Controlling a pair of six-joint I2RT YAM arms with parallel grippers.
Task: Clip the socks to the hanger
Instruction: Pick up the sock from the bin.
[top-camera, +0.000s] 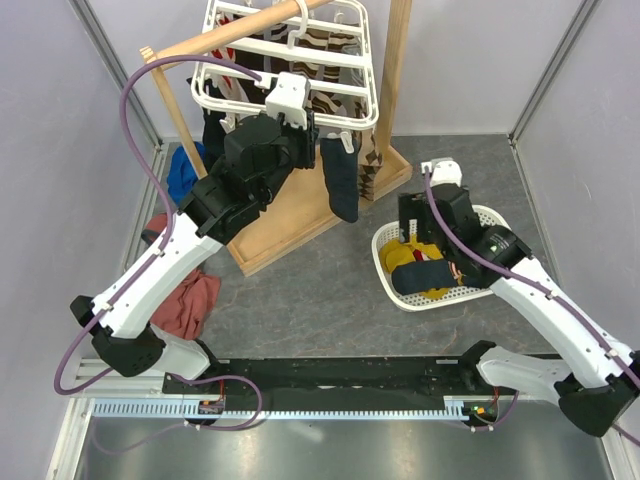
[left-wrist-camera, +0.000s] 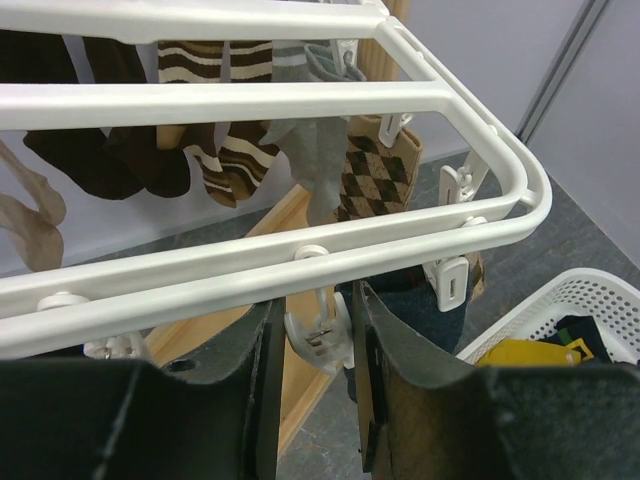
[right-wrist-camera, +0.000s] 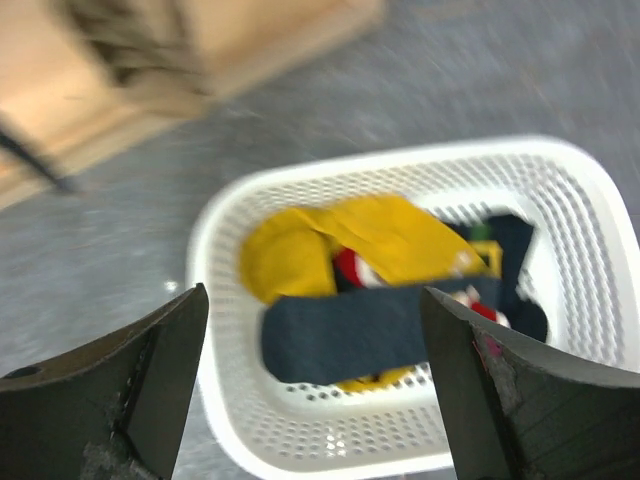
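— Your left end effector (left-wrist-camera: 316, 320) is up at the hanger (left-wrist-camera: 300, 100). Its jaws are closed part-way onto a white clip peg (left-wrist-camera: 322, 340) under the near bar, with a pad against each side of it. And the other one?

— Your right end effector (right-wrist-camera: 312, 310) hangs over the white basket (right-wrist-camera: 420, 175), jaws spread wide and nothing between them.

— Where are the socks from there?

— Directly below the right end effector, inside the basket. A navy sock (right-wrist-camera: 350, 335) lies across the top. A yellow sock (right-wrist-camera: 330, 235) is bunched under and behind it, with bits of red and white showing. That wrist view is blurred, so you cannot tell how many socks lie in there.

— And near the left one?

— A second navy sock (top-camera: 340, 185) hangs from the hanger, just to the right of your left end effector and lower than its fingertips. Beyond the fingertips, on the farther bars, you can see a brown striped sock (left-wrist-camera: 235, 150), a grey sock (left-wrist-camera: 310, 160) and an argyle sock (left-wrist-camera: 372, 175).

— What carries the hanger?

— A wooden stand (top-camera: 300, 225) on the desk (top-camera: 330, 300), its base underneath your left end effector. The basket sits on the desk well to the right of that stand. A red cloth (top-camera: 190, 300) lies under your left forearm and a blue cloth (top-camera: 185, 170) lies to the left of your left arm.
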